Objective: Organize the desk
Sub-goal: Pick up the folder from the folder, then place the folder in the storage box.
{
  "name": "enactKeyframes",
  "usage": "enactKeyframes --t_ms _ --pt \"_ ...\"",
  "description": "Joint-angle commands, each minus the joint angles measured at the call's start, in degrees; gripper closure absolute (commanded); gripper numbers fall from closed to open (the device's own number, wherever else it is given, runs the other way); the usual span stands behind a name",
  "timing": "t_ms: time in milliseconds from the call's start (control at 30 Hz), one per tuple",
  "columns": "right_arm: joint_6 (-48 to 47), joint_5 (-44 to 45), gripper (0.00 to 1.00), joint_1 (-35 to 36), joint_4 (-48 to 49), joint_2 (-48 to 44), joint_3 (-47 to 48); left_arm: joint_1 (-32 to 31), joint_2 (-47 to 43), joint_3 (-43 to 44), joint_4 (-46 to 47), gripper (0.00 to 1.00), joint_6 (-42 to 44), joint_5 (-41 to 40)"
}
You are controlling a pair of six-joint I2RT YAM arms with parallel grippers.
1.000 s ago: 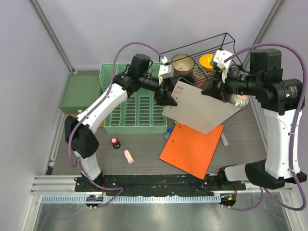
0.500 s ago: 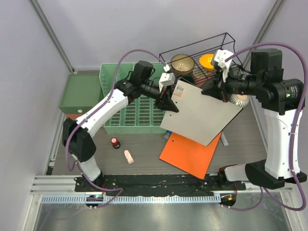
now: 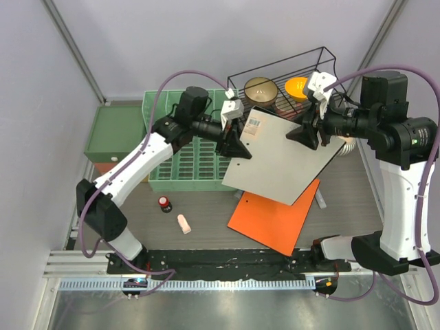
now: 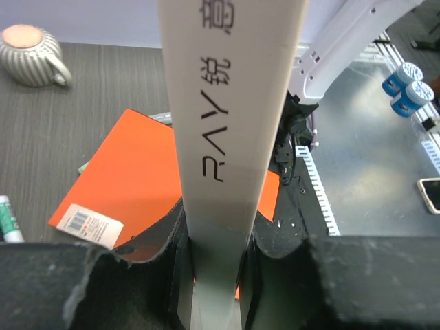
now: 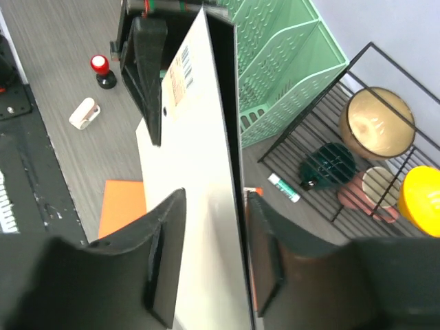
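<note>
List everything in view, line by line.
grey folder: one, grey, held up mid-desk
orange folder: one, orange, on the desk beneath
file rack: one, green, far left
box: one, green, left of the rack
basket: one, black wire, far side
bowls: two, brown and yellow, in the basket
mug: one, grey striped, on the desk
stamp: one, red-topped, near left
small piece: one, pinkish, beside the stamp
tube: one, white and green, beside the basket
desk: one, dark wood grain
left gripper: one, black, shut on the grey folder
right gripper: one, black, open at the folder's other edge
</note>
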Motion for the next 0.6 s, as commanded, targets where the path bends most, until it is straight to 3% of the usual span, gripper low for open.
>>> enactKeyframes --t_ms 0,200,267,300,333,567 --pt "0.6 0.9 0.46 0.3 -8.2 -1.1 0.0 3.7 -4.6 0.2 7.8 1.00 -6.1 -0.4" --pt "2.1 2.2 0.39 0.4 -8.2 0.4 2.3 7.9 -8.3 -5.0 13.0 1.00 -9.7 1.8" --pt "2.8 2.9 0.27 0.4 -8.0 0.9 4.0 9.3 -9.7 -5.9 13.0 1.00 -9.7 1.4" --pt "3.5 4.0 0.15 0.4 -7.7 1.4 5.1 10.0 -10.1 -6.6 12.5 1.00 -10.0 1.0" --pt "4.8 4.7 0.14 0.4 -6.7 1.4 5.4 11.2 -11.0 -6.9 12.4 1.00 -10.5 0.2" --pt "11.6 11.3 0.14 0.4 1.0 -1.3 1.8 15.9 -19.3 -10.4 10.1 1.00 -10.5 -20.5"
